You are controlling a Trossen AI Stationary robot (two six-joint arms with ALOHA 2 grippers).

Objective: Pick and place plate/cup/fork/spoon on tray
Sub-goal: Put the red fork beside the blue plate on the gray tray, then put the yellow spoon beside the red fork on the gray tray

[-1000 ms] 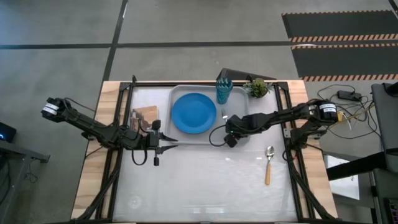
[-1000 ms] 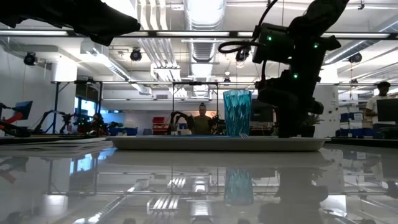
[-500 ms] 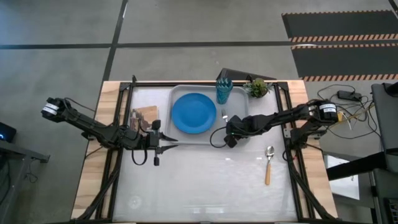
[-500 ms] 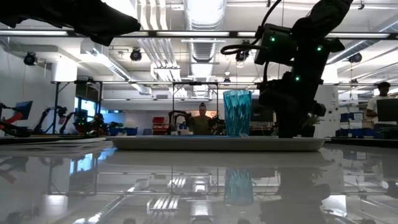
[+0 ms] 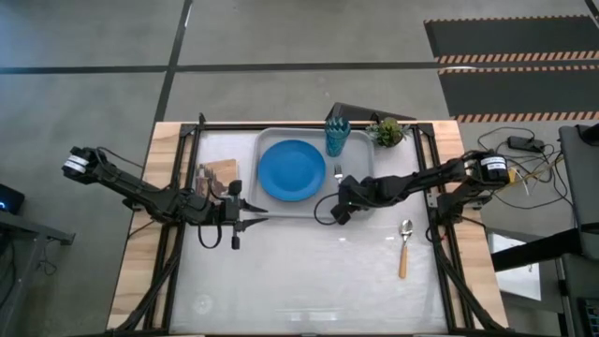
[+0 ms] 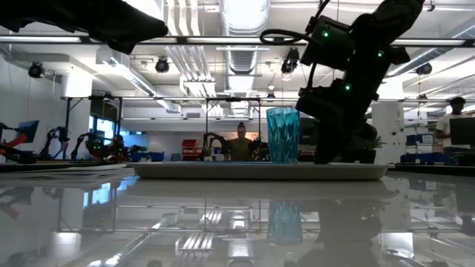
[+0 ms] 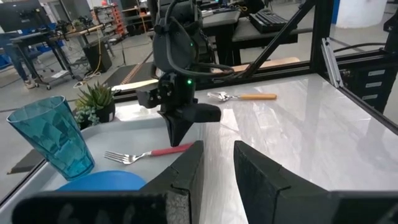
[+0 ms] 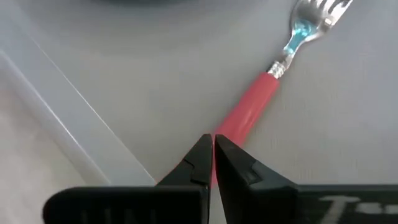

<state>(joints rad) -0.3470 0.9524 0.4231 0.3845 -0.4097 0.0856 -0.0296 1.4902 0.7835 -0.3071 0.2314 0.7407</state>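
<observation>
The grey tray holds the blue plate, the teal cup standing at its far edge, and the pink-handled fork, which lies flat on the tray floor. My right gripper is shut, pointing down just over the near end of the fork's handle; it also shows in the left wrist view. The orange-handled spoon lies on the table right of the tray. My left gripper is open and empty, left of the tray's near corner. My right gripper points down over the near end of the fork's handle, its shut fingers standing in front of that end. I cannot tell whether they touch it. The fork lies flat on the tray.
A small green plant stands by the tray's far right corner. A picture card lies left of the tray. Black frame rails run along the table's edges. A person stands far off in the room.
My right gripper has shifted a little toward the table's left over the tray and has tipped somewhat. The fork has shifted slightly; the cup and plate stay where they were.
</observation>
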